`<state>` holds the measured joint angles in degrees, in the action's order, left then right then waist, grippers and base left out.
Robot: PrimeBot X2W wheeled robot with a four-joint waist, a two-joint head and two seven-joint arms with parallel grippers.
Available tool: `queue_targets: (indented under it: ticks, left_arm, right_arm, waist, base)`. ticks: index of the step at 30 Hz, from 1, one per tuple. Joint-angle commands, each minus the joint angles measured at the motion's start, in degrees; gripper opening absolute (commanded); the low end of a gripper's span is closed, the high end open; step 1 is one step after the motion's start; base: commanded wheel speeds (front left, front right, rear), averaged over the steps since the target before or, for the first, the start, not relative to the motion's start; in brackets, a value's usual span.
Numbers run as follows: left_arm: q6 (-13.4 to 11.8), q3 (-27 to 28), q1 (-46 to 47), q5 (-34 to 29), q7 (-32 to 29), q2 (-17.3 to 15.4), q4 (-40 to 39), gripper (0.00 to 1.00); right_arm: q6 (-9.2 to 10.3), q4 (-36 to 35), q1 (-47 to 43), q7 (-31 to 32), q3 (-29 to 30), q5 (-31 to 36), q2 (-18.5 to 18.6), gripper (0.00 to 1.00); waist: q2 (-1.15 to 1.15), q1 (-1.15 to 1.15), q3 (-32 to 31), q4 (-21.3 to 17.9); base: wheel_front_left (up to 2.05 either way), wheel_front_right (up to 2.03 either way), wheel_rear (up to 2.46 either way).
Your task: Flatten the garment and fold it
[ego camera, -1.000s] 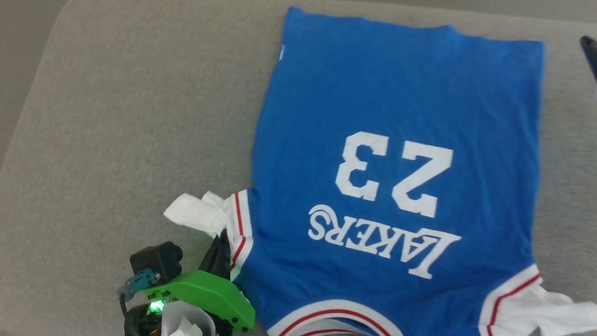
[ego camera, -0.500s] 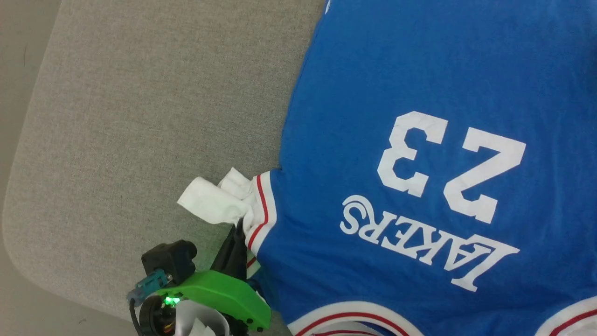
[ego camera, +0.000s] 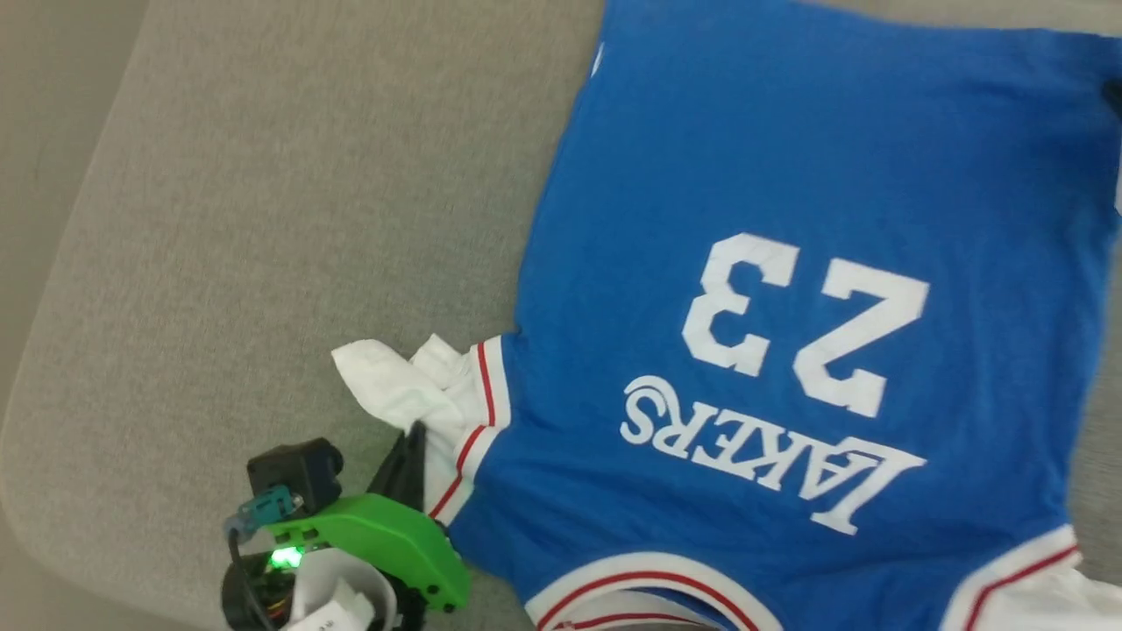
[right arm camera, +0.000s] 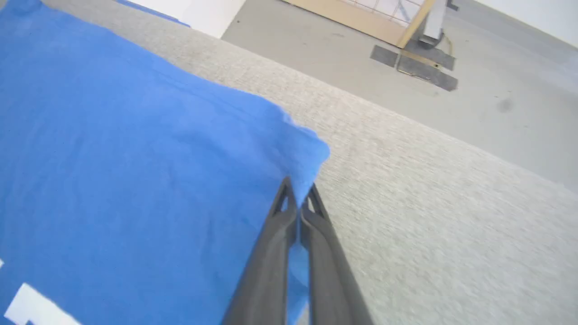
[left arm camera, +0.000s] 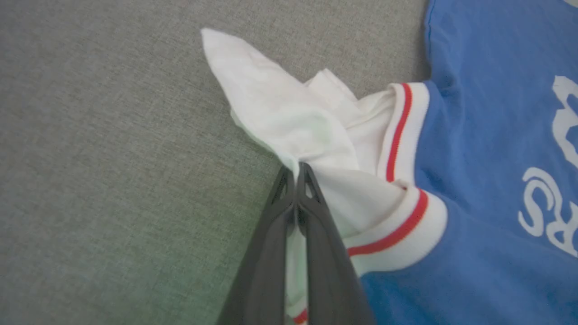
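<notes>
The royal-blue garment [ego camera: 789, 175] lies spread on the grey cushion, its white "23" and lettering upside down toward me. Its crumpled white sleeve [ego camera: 394, 390] sticks out at the lower left beside a red-striped trim band. My left gripper [ego camera: 412, 443] is shut on that sleeve; the left wrist view shows the white sleeve cloth [left arm camera: 289, 122] pinched at the left gripper's tips [left arm camera: 298, 169]. In the right wrist view my right gripper [right arm camera: 298, 189] is shut on the blue far corner of the garment [right arm camera: 298, 149].
The grey fabric cushion [ego camera: 263, 219] stretches wide to the left of the shirt, with its rounded edge at the lower left. Beyond the cushion's far side, the right wrist view shows bare floor [right arm camera: 343, 45] and a wooden frame [right arm camera: 361, 13].
The head camera has shifted, so the whole picture slid. The left gripper keeps its hold, and the white sleeve looks drawn out a little further from the shirt.
</notes>
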<state>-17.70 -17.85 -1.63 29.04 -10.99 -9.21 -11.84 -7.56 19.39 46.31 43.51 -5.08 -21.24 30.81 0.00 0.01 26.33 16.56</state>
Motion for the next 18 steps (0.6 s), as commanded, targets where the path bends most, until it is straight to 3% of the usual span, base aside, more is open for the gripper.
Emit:
queue_targets:
  ticks: [1, 8, 14, 18]
  left_arm:
    - [-0.2, 0.5, 0.7, -0.8, -0.5, -0.9, 0.3, 0.00]
    - [-0.4, 1.8, -0.8, -0.2, -2.9, -3.7, 0.9, 0.00]
    - [-0.4, 2.7, -1.6, 0.8, -3.5, -4.5, 2.0, 0.00]
    - [0.0, 2.9, -1.6, 1.4, -3.3, -4.5, 2.9, 0.00]
  right_arm:
    - [0.08, -2.1, -2.8, -0.9, 0.9, -1.4, 0.8, 0.00]
    - [0.08, -16.5, -22.6, 0.9, 8.1, -7.2, 0.0, 0.00]
    - [0.08, -25.8, -42.5, 6.6, 13.8, -9.6, -6.3, 0.00]
    - [0.08, -28.1, -53.5, 10.5, 13.9, -9.5, -11.0, 0.00]
  waist:
    - [0.00, -0.01, -9.5, -7.7]
    - [0.00, -0.01, -15.9, -14.3]
    - [0.00, -0.01, -18.3, -18.1]
    - [0.00, -0.01, -18.9, -18.9]
  base:
    - [0.00, 0.00, 0.00]
    - [0.00, 0.00, 0.00]
    - [0.00, 0.00, 0.00]
    - [0.00, 0.00, 0.00]
